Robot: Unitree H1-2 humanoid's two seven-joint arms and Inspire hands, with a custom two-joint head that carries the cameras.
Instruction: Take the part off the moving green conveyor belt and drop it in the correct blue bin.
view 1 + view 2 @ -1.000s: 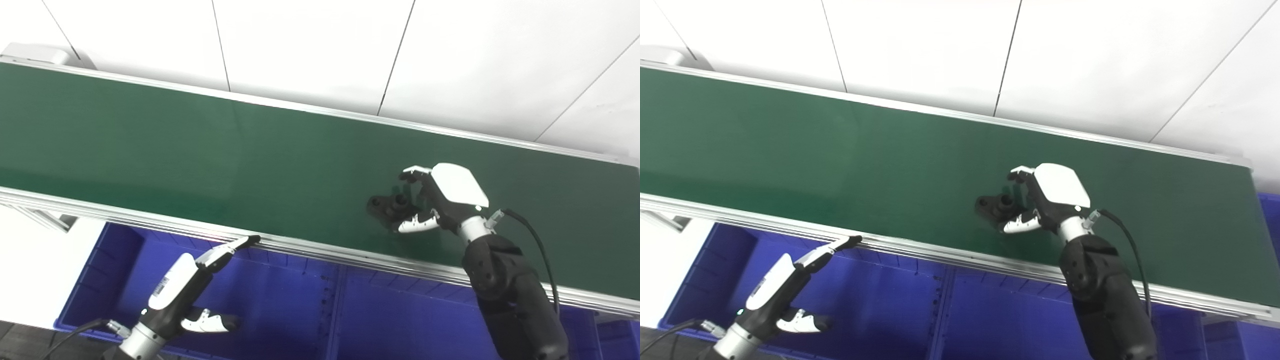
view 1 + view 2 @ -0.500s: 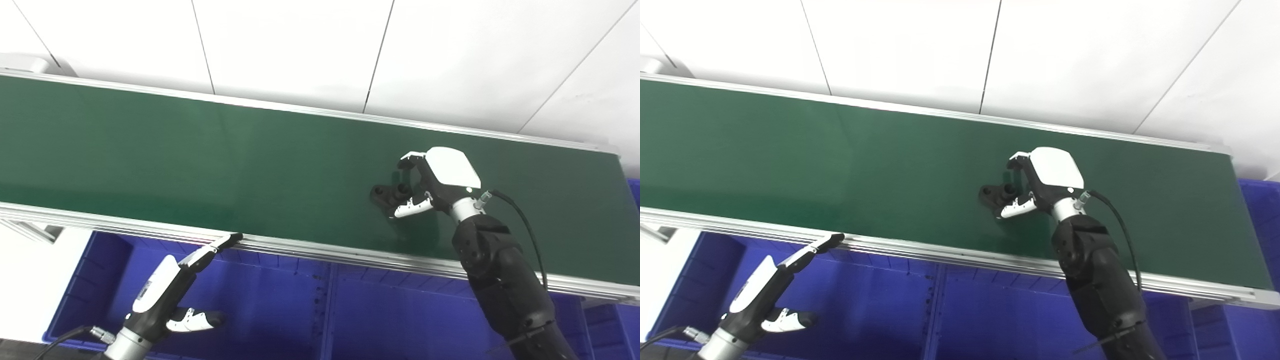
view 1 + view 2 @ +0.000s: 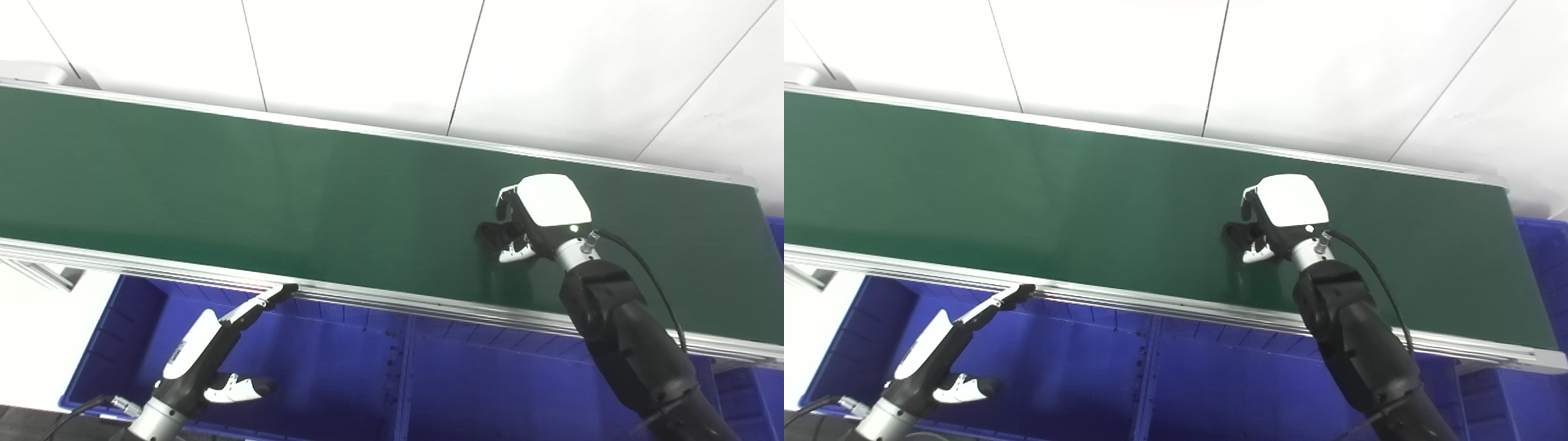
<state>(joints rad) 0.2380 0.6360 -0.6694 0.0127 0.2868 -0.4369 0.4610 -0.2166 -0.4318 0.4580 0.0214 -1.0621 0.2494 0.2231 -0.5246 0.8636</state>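
Item count: one green conveyor belt point(image 3: 245, 184); one black part point(image 3: 490, 233) on it; two robot hands, left hand point(image 3: 208, 361) and right hand point(image 3: 539, 217); blue bin compartments point(image 3: 318, 373), total not determinable.

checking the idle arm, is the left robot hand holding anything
No, the left robot hand hangs over the blue bin with fingers and thumb spread apart and nothing between them.
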